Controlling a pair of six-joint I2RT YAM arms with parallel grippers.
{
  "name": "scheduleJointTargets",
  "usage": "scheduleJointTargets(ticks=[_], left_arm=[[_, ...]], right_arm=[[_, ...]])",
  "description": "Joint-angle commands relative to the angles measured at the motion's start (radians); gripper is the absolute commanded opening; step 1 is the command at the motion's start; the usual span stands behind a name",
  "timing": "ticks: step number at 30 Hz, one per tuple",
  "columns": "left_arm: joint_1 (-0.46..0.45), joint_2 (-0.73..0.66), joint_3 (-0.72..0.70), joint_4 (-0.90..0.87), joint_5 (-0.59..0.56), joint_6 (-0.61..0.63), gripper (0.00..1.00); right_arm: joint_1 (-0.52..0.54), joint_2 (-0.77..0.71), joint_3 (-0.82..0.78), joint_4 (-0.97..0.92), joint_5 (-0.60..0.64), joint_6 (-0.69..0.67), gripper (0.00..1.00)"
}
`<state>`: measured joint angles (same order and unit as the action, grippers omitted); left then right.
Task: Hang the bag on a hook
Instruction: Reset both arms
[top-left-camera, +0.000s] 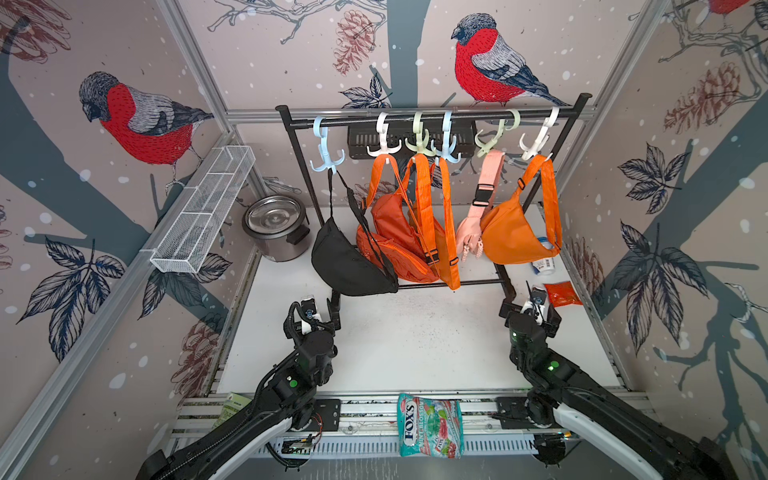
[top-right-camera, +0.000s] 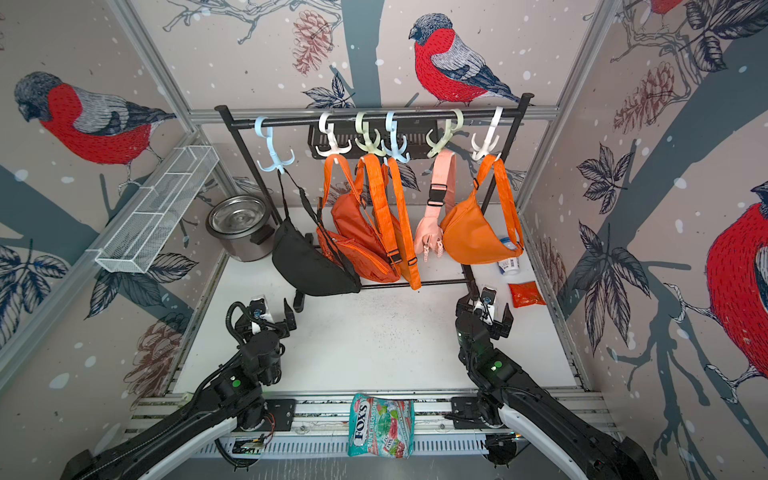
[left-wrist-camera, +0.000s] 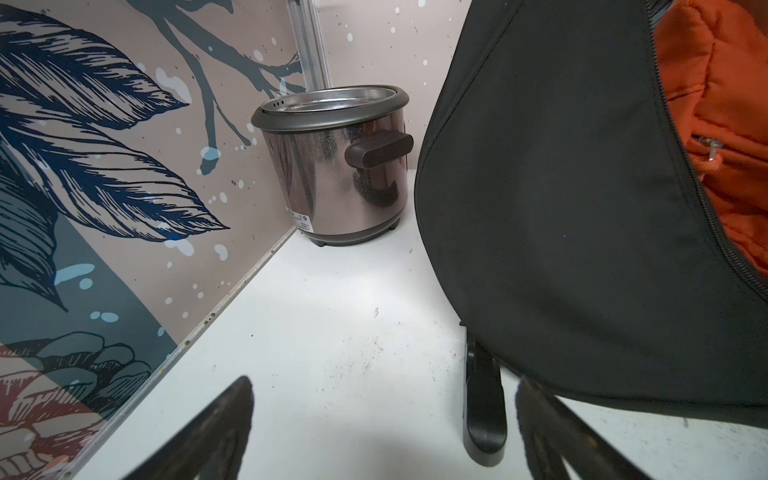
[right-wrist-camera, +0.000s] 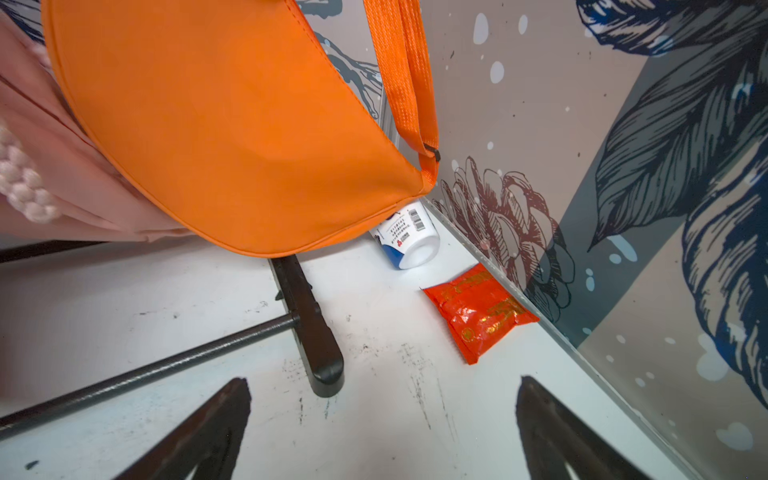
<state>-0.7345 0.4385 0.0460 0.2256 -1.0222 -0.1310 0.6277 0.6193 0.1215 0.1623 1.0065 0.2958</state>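
White tabletop (top-left-camera: 415, 332), bird-print walls. Black crescent fabric bag (top-left-camera: 349, 266) hangs by strap from pale blue plastic hook (top-left-camera: 326, 156) at left end of black metal rail (top-left-camera: 353, 120), against orange quilted bag (top-left-camera: 399, 232). Left gripper (left-wrist-camera: 386, 419) spread wide, empty, one finger just beside bag's lower edge. Right gripper (right-wrist-camera: 382, 415) spread wide, empty, well apart. Hanging looks done. Retreat left arm low, straight back, no sideways sweep: snagged fabric could swing strap off prong.

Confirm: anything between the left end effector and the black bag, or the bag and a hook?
Nothing visible. The black bag already hangs by its strap on the light blue hook; the open left end effector sits just in front of it. The rack foot stands below the bag, not between.
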Motion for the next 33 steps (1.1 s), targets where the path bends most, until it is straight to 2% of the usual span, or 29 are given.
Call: scheduleJointTargets(ticks=[1, 8, 12, 16, 19, 22, 26, 33], left_arm=[[0.0, 0.01, -0.006, 0.059, -0.004, 0.009, 0.96], [0.026, 0.163, 0.009, 0.141, 0.023, 0.033, 0.97], [0.072, 0.232, 0.043, 0.121, 0.056, -0.003, 0.96], [0.133, 0.295, 0.06, 0.157, 0.115, -0.013, 0.96], [0.153, 0.338, 0.081, 0.154, 0.101, -0.039, 0.96], [0.159, 0.379, 0.1, 0.148, 0.06, -0.075, 0.96], [0.163, 0.417, 0.1, 0.203, 0.032, -0.049, 0.96], [0.199, 0.414, 0.096, 0.223, 0.031, -0.054, 0.95]], right_arm=[[0.0, 0.005, -0.013, 0.027, 0.038, 0.045, 0.99], [-0.022, 0.007, -0.044, 0.121, 0.04, 0.014, 0.99], [-0.101, 0.049, -0.045, 0.17, -0.037, 0.0, 0.99], [-0.194, 0.153, 0.008, 0.138, -0.076, 0.064, 0.99], [-0.216, 0.232, 0.045, 0.135, -0.075, 0.086, 0.99], [-0.223, 0.303, 0.06, 0.2, -0.061, 0.056, 0.99], [-0.24, 0.408, 0.09, 0.283, -0.051, 0.014, 0.99], [-0.243, 0.556, 0.119, 0.482, -0.068, -0.065, 0.99]])
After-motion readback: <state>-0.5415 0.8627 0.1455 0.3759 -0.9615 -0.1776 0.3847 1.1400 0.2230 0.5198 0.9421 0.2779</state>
